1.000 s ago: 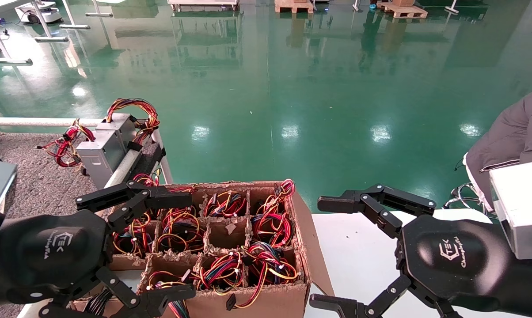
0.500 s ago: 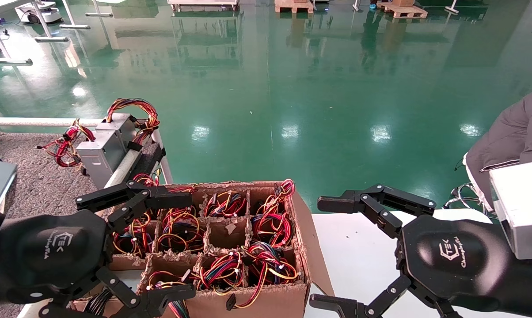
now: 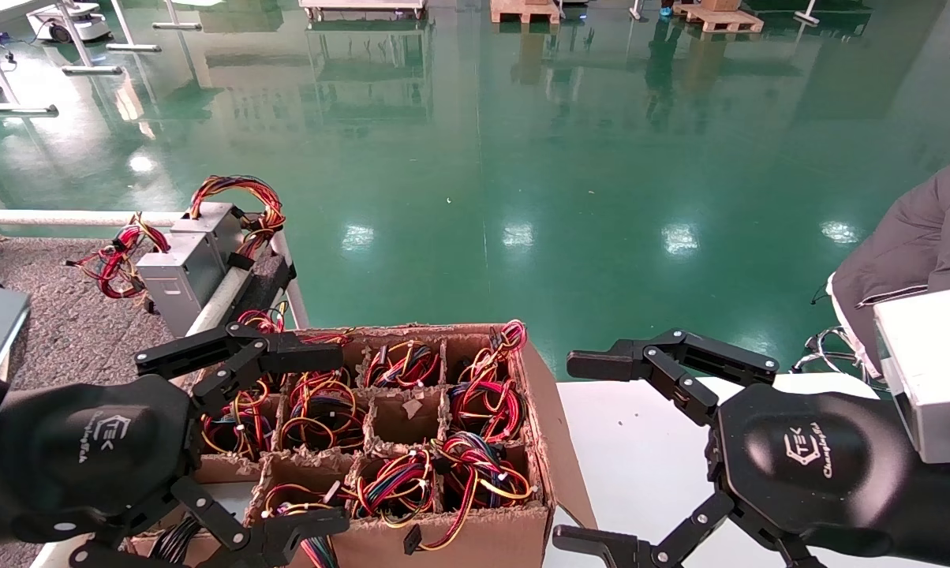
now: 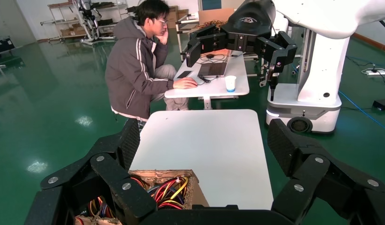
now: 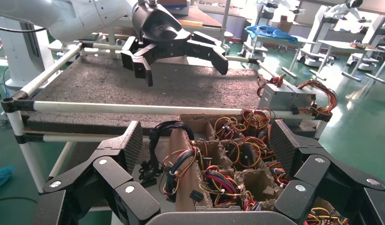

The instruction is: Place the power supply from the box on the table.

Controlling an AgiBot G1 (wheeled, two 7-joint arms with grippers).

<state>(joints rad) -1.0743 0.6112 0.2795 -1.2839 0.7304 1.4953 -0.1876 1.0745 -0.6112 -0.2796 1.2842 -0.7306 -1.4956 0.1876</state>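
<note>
Black left claw [image 3: 242, 442], black right claw [image 3: 593, 454], white logos, silver screws

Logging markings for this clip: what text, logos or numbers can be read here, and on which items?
"TEK", with a logo: on the black housing of the left tool.
"TEK", same logo: on the right tool housing.
Cursive line under each "TEK": too small to read surely.
The box and the power supply: no readable text.

Your box [image 3: 475, 544] sits between the table [image 3: 41, 315] on the left and a white tabletop [image 3: 641, 465] on the right; two power supplies [image 3: 179, 272] rest on the table's far corner.
</note>
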